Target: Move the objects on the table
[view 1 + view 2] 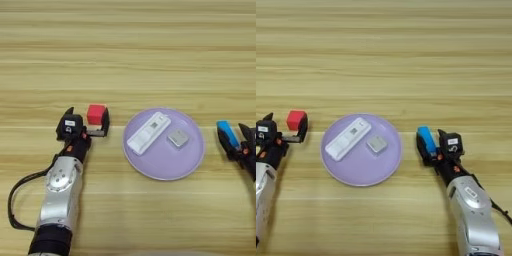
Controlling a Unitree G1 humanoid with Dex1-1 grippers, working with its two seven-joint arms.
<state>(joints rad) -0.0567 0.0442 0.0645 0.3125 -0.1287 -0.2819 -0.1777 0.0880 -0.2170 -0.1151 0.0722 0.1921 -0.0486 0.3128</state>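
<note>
A red cube (96,114) rests on the table (125,60) between the fingers of my left gripper (87,118). That gripper is open wide; the cube lies close to its right finger, with a gap on the other side. A bright blue bar (427,139) lies between the fingers of my right gripper (431,140), against its left finger, with a narrow gap to the right one. A white flat device (149,132) and a silvery-grey square block (178,139) lie on a purple plate (150,172) between the two arms.
The purple plate sits at the middle of the near half of the table. My left forearm (60,195) and right forearm (473,205) reach in from the near edge on either side of it.
</note>
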